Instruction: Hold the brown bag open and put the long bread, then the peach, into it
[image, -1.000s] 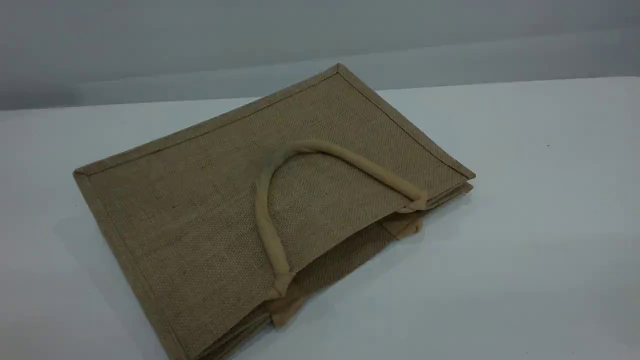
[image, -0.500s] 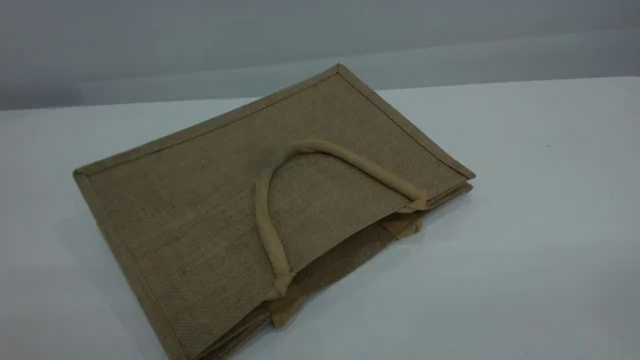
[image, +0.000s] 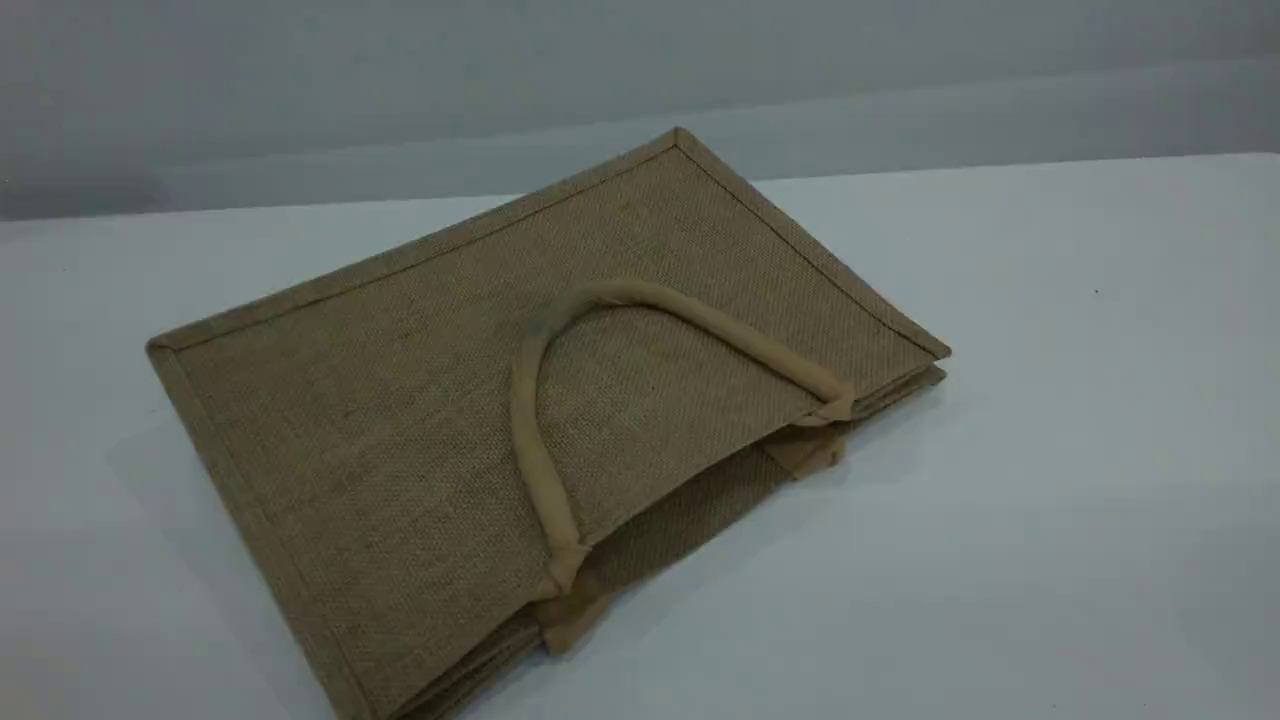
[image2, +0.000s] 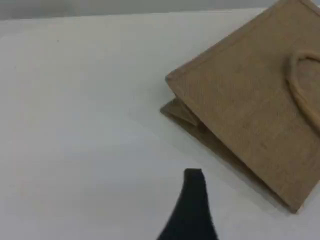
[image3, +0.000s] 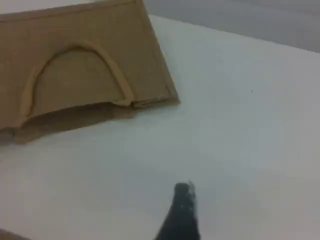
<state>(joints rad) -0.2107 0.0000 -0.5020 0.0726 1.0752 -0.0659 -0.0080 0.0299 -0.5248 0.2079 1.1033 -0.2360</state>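
The white table (image: 1050, 480) holds the brown bag (image: 420, 400) lying flat at centre frame. My left gripper (image2: 192, 200) and right gripper (image3: 181, 207), at their frames' bottom edges, are closed and hold nothing.

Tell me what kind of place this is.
Probably a robot test bench or lab, not a home or shop: a bare white table against a plain grey wall, holding only a flat brown bag, with a gripper fingertip showing in each wrist view.

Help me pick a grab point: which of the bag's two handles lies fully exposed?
The upper handle, arched across the brown bag's top face; the other is tucked underneath, only its ends peeking out.
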